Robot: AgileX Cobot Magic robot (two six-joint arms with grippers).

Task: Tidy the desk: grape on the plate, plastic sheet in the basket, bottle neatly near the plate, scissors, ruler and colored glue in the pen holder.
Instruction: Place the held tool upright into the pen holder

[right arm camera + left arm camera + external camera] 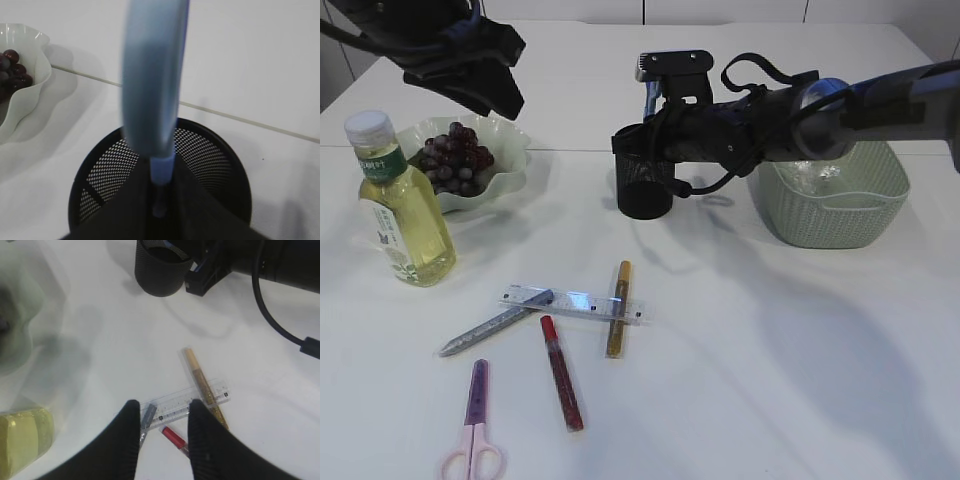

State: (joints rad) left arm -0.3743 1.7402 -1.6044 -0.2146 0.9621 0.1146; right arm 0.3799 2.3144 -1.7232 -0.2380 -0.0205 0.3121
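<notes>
The right gripper [655, 100] is hanging just above the black mesh pen holder [644, 180], its jaws nipping a blue glue pen by its body, one end toward the camera and long axis running down into the holder's mouth; from the wrist view the blue pen is looming large and blurred over the open cup. The left gripper [162, 432] is hovering high over the table with its fingers parted and nothing between them, looking down on the clear ruler [573, 303], which is lying crosswise, its long axis running left to right. A gold glue pen [618, 309] is lying across the ruler's right end, pointing away from me and toward me; a grey glue pen [496, 323] is slanting from the ruler's left end down toward the near left; a red glue pen [561, 372] is lying just in front of the ruler, running toward me. Pink and purple scissors [474, 424] are sitting at the near edge, handles nearest me, blades pointing away. The bottle [402, 201] of yellow liquid is standing upright beside the wavy white plate [510, 160], where the grapes [452, 158] are sitting; its green label is too small to read. The green basket [835, 195] is standing at the right with something clear and shiny inside, partly hidden by the arm.
</notes>
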